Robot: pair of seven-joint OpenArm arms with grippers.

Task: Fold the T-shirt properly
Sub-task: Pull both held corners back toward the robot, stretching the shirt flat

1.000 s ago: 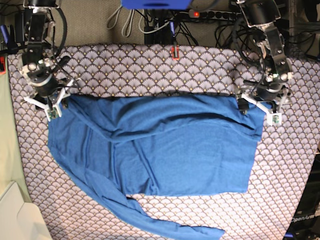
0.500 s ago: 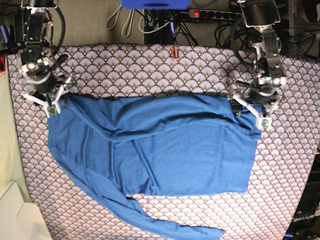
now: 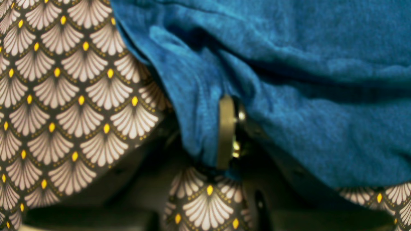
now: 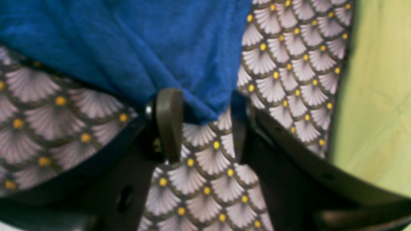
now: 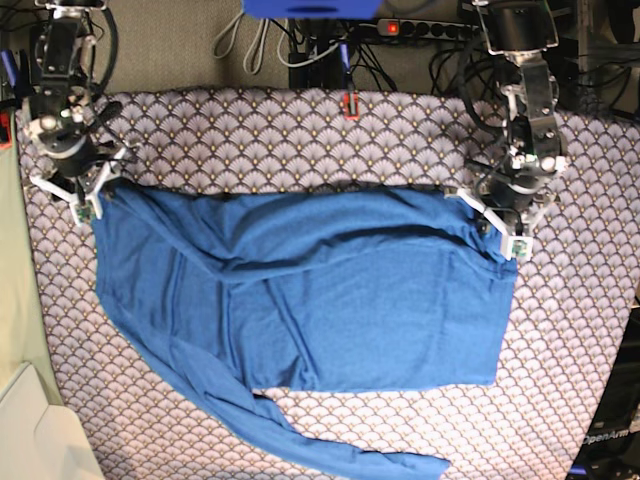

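T-shirt (image 5: 310, 300): medium-blue knit, lying spread across the middle of the table, far edge doubled over into a long band, one long sleeve trailing off toward the near edge.
Fold progress: judging early; one lengthwise fold is showing along the far side, the body is lying wide and rumpled, the sleeve is not yet tucked in.
Left hand (image 3: 229, 131): sitting at the shirt's far corner on the base view's right, fingers pinching a bunch of blue cloth between them.
Right hand (image 4: 205, 125): sitting at the opposite far corner, fingers standing apart with the shirt's edge hanging between them; whether it is gripping, I cannot tell.
Remaining: judging sleeve, sides and final halving all to come.
Tablecloth (image 5: 300, 130): scallop pattern, lying flat under everything.
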